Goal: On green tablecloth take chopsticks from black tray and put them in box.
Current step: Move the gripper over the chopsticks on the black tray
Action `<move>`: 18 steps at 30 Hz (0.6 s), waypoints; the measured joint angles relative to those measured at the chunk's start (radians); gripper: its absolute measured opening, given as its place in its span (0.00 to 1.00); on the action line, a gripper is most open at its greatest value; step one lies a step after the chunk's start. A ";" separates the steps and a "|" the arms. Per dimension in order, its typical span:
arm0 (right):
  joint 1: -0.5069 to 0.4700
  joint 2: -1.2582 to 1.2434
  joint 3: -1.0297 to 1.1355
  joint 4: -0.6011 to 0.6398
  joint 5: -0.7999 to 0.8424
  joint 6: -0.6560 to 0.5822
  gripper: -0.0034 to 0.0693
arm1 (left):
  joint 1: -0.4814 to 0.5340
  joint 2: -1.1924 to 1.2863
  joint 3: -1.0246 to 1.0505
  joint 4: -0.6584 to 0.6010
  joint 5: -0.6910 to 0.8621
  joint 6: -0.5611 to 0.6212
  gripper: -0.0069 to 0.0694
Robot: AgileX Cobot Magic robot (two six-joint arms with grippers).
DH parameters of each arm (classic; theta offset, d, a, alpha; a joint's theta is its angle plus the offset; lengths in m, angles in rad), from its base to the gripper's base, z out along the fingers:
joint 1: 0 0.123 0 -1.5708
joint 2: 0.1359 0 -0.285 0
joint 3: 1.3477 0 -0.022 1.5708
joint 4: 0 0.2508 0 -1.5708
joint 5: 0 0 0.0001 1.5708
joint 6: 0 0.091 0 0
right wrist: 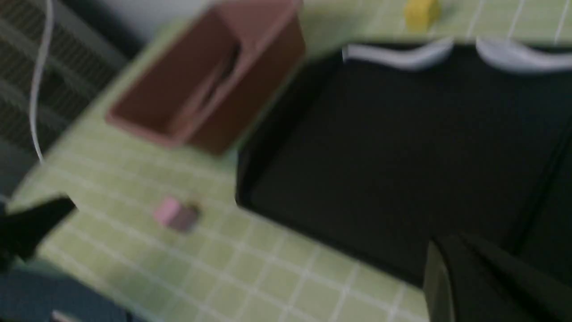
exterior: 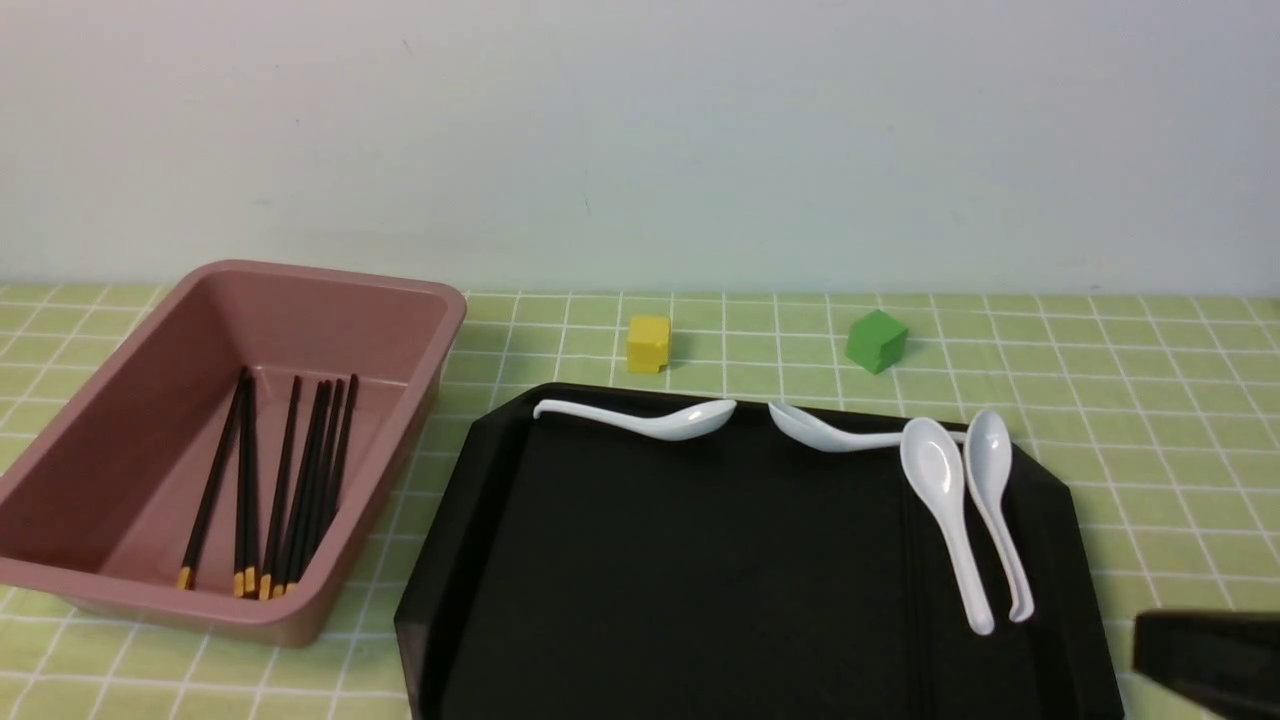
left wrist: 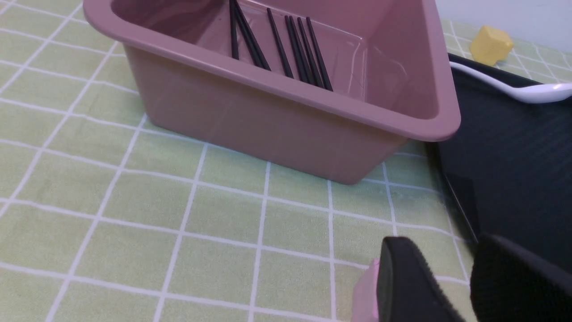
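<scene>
The chopsticks (exterior: 290, 480) lie together inside the pink box (exterior: 150, 470) at the left on the green tablecloth (exterior: 1150, 400); their orange ends point toward me. The black tray (exterior: 700, 560) sits centre-right and shows only spoons. In the left wrist view my left gripper (left wrist: 447, 277) is open and empty, low over the cloth (left wrist: 134, 223), near the box (left wrist: 268, 120) with its chopsticks (left wrist: 290, 49) and the tray's edge (left wrist: 514, 156). My right gripper (exterior: 1210, 660) is at the tray's near right corner. In the blurred right wrist view it (right wrist: 451, 255) looks shut and empty over the tray (right wrist: 402, 147).
Several white spoons lie on the tray: one (exterior: 650, 418) and another (exterior: 840, 432) at the far rim, two (exterior: 945, 500) on the right. A yellow cube (exterior: 648, 343) and a green cube (exterior: 876, 340) stand behind the tray. A small pink cube (right wrist: 172, 213) sits beside my left fingers.
</scene>
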 joint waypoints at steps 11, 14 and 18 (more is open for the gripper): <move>0.003 0.688 -0.109 -0.113 0.049 -0.045 0.05 | 0.000 0.000 0.000 0.000 0.000 0.000 0.40; 0.038 0.799 -0.183 -0.108 0.066 -0.068 0.05 | 0.000 0.000 0.000 0.000 0.000 0.000 0.40; 0.122 0.853 -0.280 -0.183 0.056 0.033 0.05 | 0.000 0.000 0.000 0.000 0.000 0.000 0.40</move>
